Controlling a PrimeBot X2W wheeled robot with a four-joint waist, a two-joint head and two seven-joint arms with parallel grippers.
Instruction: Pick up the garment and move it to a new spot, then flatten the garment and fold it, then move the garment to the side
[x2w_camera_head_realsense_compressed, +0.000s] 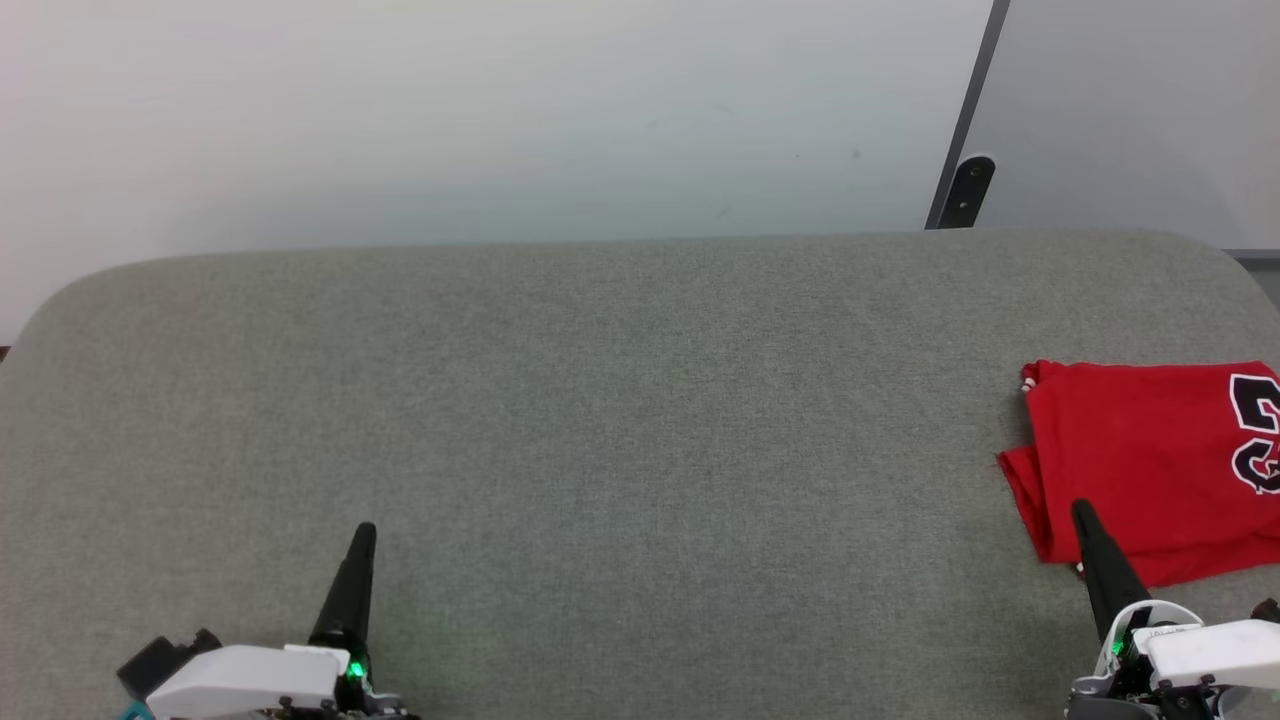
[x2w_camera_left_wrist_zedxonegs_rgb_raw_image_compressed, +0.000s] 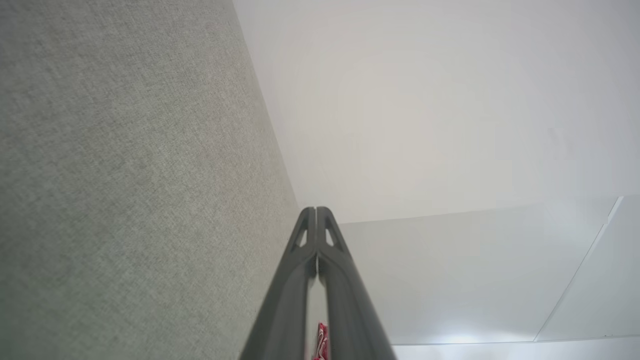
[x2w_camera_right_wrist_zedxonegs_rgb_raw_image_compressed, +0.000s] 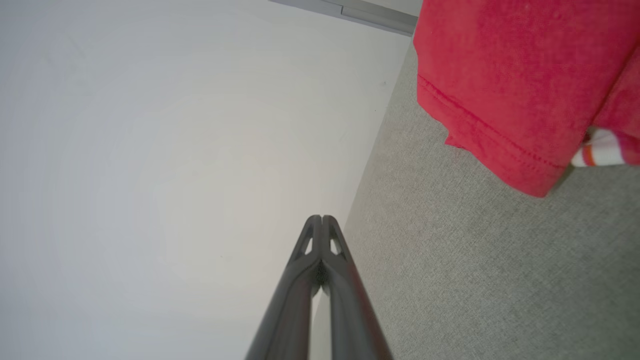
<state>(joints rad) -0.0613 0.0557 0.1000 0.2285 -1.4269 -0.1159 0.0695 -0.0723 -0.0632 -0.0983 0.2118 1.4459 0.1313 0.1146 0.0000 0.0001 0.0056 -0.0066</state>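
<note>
You have the garment (x2w_camera_head_realsense_compressed: 1150, 460) at the right edge of the head view, about halfway down, lying folded on the grey fabric surface (x2w_camera_head_realsense_compressed: 600, 400). It is red, in at least two layers. A bit of red-and-white striped trim shows at its upper left corner, and part of the black, white-outlined lettering is cut off by the frame's right side. Your right gripper (x2w_camera_head_realsense_compressed: 1080, 510) rises from the lower right corner with its two dark fingers pressed together and nothing between them. In that view its tip overlaps the lower left edge of the cloth. In the right wrist view the joined fingertips sit at the lower middle of the frame against the line where the surface meets the pale wall. There the red hem fills the upper right, well apart from the tips, with a striped white cuff peeking out at the right edge. Your left gripper (x2w_camera_head_realsense_compressed: 362, 535) stands at the lower left of the head view over bare grey fabric. It too is closed and empty, and the left wrist view shows its tips meeting at the centre. A sliver of red and white shows low in the gap between those fingers, too small to identify. A dark post (x2w_camera_head_realsense_compressed: 965, 190) stands beyond the surface in the upper right.
</note>
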